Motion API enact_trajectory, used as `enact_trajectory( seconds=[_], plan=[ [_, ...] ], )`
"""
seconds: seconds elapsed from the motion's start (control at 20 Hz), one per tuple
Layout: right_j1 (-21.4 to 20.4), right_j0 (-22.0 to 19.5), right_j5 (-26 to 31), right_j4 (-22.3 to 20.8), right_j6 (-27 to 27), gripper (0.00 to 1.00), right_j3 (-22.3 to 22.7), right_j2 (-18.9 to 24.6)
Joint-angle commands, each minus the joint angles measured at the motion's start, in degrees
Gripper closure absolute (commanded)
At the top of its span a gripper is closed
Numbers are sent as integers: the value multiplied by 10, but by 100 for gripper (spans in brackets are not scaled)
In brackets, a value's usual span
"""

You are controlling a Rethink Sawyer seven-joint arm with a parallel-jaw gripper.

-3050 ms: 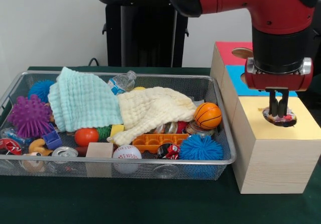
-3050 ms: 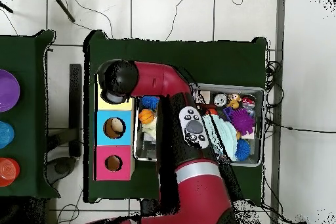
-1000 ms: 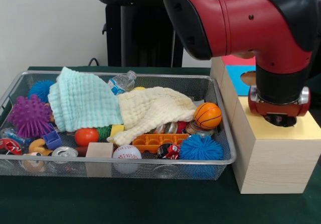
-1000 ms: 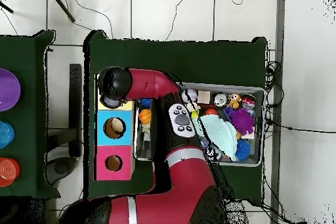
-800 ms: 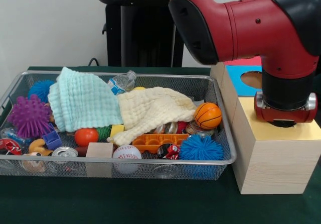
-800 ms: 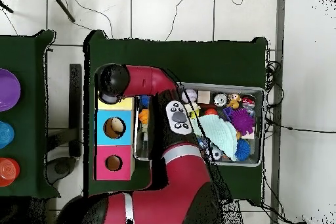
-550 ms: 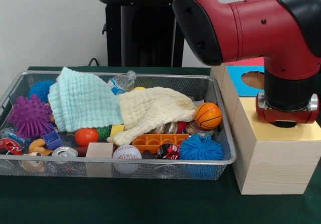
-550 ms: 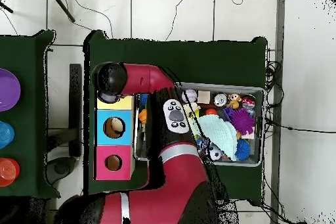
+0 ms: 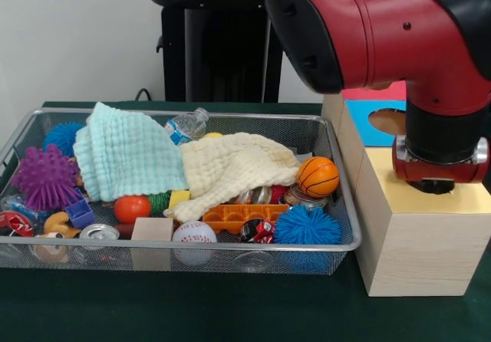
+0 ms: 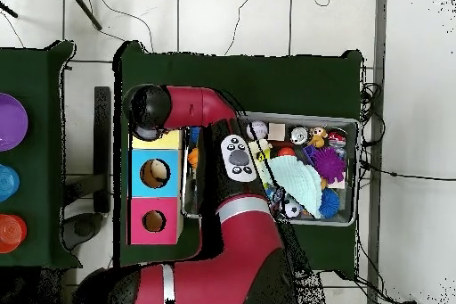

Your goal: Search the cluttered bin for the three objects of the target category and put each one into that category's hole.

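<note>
My gripper (image 9: pixel 439 182) is sunk straight down into the hole of the yellow-topped wooden box (image 9: pixel 399 198); only the red and silver wrist shows above it, and whatever is between its tips is hidden. In the overhead view the black wrist end (image 10: pixel 147 110) covers that same yellow section (image 10: pixel 171 142). The wire bin (image 9: pixel 230 246) holds a silver can (image 9: pixel 98 233), a red can (image 9: pixel 14 222) and a crushed dark can (image 9: pixel 258 231) among balls and toys.
A mint towel (image 9: pixel 126 154) and a cream towel (image 9: pixel 234 169) cover the bin's middle. A basketball (image 9: pixel 317 175), a blue spiky ball (image 9: pixel 307 225), a baseball (image 9: pixel 193 233) and a purple spiky ball (image 9: pixel 44 177) lie around them. Blue hole (image 9: pixel 387 118) and pink section (image 9: pixel 376 93) sit behind.
Three seconds ago the gripper was just above a pale and red crumpled object in the yellow hole; it has since lowered into the hole, and the object no longer shows. Little movement in the last half second.
</note>
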Motion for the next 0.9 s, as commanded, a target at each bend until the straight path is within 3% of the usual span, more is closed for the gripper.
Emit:
enact_trajectory(
  seconds=[0.05, 0.45, 0.9],
  plan=[
    [-81, -19, 96, 25, 14, 100, 65, 25],
    [-144, -24, 209, 49, 24, 100, 66, 31],
    [-160, -63, 201, 48, -39, 100, 98, 31]
  ],
)
